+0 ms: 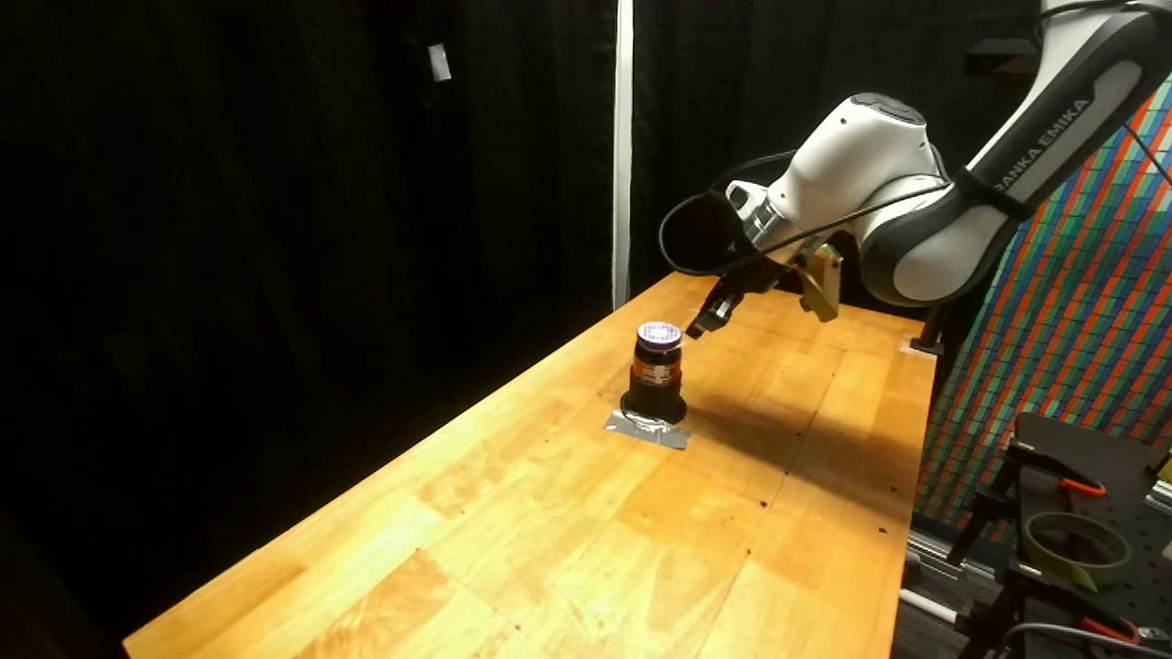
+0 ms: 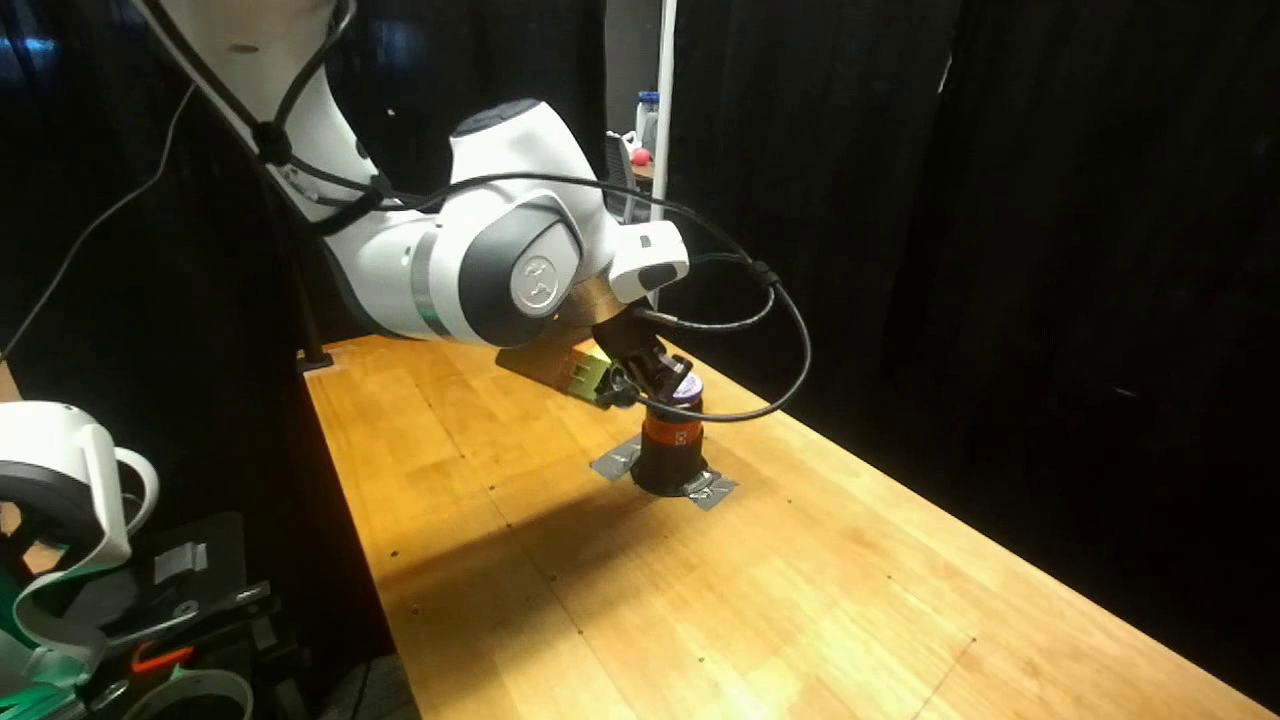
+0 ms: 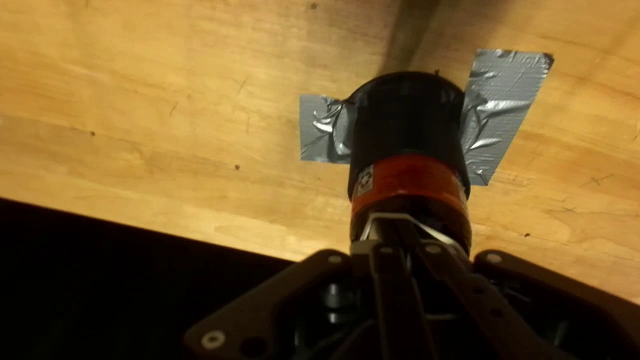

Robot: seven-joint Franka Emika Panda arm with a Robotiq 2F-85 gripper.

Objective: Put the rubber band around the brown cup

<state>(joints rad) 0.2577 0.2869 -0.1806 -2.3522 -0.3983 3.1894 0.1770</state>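
Note:
The brown cup (image 1: 657, 372) is a dark jar-like cylinder with an orange label and a purple and white lid. It stands upright in a black holder (image 1: 652, 401) on the table and shows in an exterior view (image 2: 674, 432) and the wrist view (image 3: 412, 180). My gripper (image 3: 395, 232) looks shut, its tips close together beside the cup's upper part. The pale rubber band (image 3: 392, 216) passes across the outside of the fingertips, and its two strands run back toward the cup's top. The gripper hides the lid and the band's far part in the wrist view.
Grey tape strips (image 3: 505, 112) fix the holder to the wooden table (image 1: 568, 540). A loop of black cable (image 2: 800, 350) hangs from the arm near the cup. Black curtain stands beyond the table edge. A side cart holds a tape roll (image 1: 1035, 540).

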